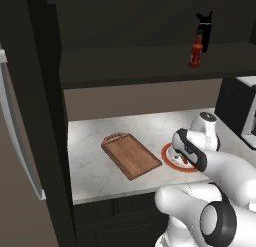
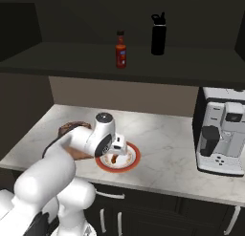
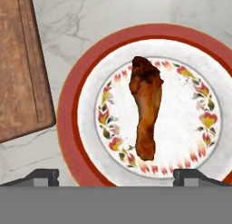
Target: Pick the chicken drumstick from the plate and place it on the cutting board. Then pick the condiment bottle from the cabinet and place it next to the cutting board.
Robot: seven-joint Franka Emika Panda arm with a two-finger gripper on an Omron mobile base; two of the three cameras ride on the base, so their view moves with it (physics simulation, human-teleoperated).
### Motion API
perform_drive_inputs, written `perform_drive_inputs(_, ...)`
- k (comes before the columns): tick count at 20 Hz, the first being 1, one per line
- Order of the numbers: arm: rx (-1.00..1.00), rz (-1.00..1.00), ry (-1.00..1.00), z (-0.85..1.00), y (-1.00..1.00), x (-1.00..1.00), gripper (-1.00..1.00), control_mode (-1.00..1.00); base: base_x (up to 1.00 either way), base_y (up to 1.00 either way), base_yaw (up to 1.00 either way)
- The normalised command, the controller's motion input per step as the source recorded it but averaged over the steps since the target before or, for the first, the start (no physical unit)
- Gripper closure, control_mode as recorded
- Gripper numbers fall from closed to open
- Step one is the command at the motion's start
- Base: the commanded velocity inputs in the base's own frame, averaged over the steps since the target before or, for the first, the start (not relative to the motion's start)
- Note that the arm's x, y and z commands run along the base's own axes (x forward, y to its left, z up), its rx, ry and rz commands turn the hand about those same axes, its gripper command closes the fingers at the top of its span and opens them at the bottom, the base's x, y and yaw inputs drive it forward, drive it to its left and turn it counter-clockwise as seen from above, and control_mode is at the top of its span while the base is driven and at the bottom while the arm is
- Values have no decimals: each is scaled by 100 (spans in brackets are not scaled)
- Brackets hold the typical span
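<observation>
The chicken drumstick (image 3: 146, 107) lies in the middle of the plate (image 3: 68, 105), inside the flowered ring, its thick meaty end pointing away from the gripper (image 3: 116, 177) and its thin bone end pointing toward it. The gripper hangs just above the plate with its jaws spread wide and nothing between them; the two fingertips (image 3: 43, 177) stand well to either side of the drumstick's narrow end.

The drumstick looks light and fairly stiff, though its glazed skin is probably a little slick and its tapered shape could let it squirt out of a pinch. The best hold is likely across the middle of the shaft, just on the plate-centre side of the thin end, where the sides run nearly parallel; the bulbous end is wider and rounder, and the tip too thin. The plate itself is shallow and could slide on the table (image 1: 90, 166) if the fingers press its surface.

The cutting board (image 1: 131, 155) lies just beside the plate, on the side away from the coffee machine (image 2: 221, 134), with only a narrow strip of marble between them and its handle pointing toward the back wall. Nothing stands between plate and board. Above the plate, on the cabinet (image 2: 143, 70) shelf, the condiment bottle (image 2: 120, 50) stands upright with a taller black bottle (image 2: 158, 33) near it.
</observation>
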Motion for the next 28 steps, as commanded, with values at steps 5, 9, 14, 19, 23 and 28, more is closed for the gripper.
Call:
perform_drive_inputs(5, 0, 0, 0, -19, -14, 19, -100, -100, 0, 0, 0)
perform_drive_inputs(9, 0, 0, 0, -18, -11, 20, -100, -100, 0, 0, 0)
perform_drive_inputs(14, 0, 0, 0, -17, -6, 23, -100, -100, 0, 0, 0)
perform_drive_inputs(19, 0, 0, 0, -14, -2, 23, -100, -100, 0, 0, 0)
perform_drive_inputs(23, 0, 0, 0, -13, -4, 21, -100, -100, 0, 0, 0)
perform_drive_inputs(28, 0, 0, 0, -15, -8, 20, -100, -100, 0, 0, 0)
